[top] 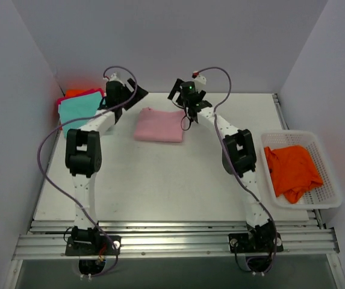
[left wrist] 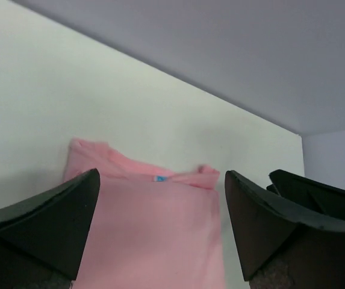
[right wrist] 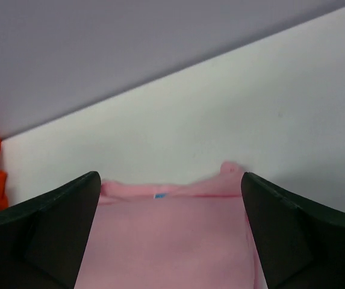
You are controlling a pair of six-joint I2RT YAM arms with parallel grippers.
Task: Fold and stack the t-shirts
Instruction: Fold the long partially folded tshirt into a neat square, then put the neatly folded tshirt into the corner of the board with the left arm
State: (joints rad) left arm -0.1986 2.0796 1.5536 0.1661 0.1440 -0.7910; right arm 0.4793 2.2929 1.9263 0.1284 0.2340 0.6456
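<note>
A pale pink t-shirt (top: 159, 125) lies folded into a flat rectangle at the back middle of the table. Its small blue neck tag (right wrist: 159, 195) faces the back wall. My left gripper (top: 135, 94) hovers open just past the shirt's back left corner. My right gripper (top: 185, 96) hovers open by its back right corner. In each wrist view the pink t-shirt (left wrist: 154, 229) (right wrist: 166, 241) lies below and between the spread fingers, which hold nothing. A teal t-shirt (top: 79, 109) tops a stack at the back left, with magenta and orange cloth showing at its edges.
A white mesh basket (top: 330, 174) stands at the right edge of the table with a crumpled orange t-shirt (top: 292, 171) in it. Grey walls close in the back and both sides. The table's metal rails (top: 172, 238) run along the near edge.
</note>
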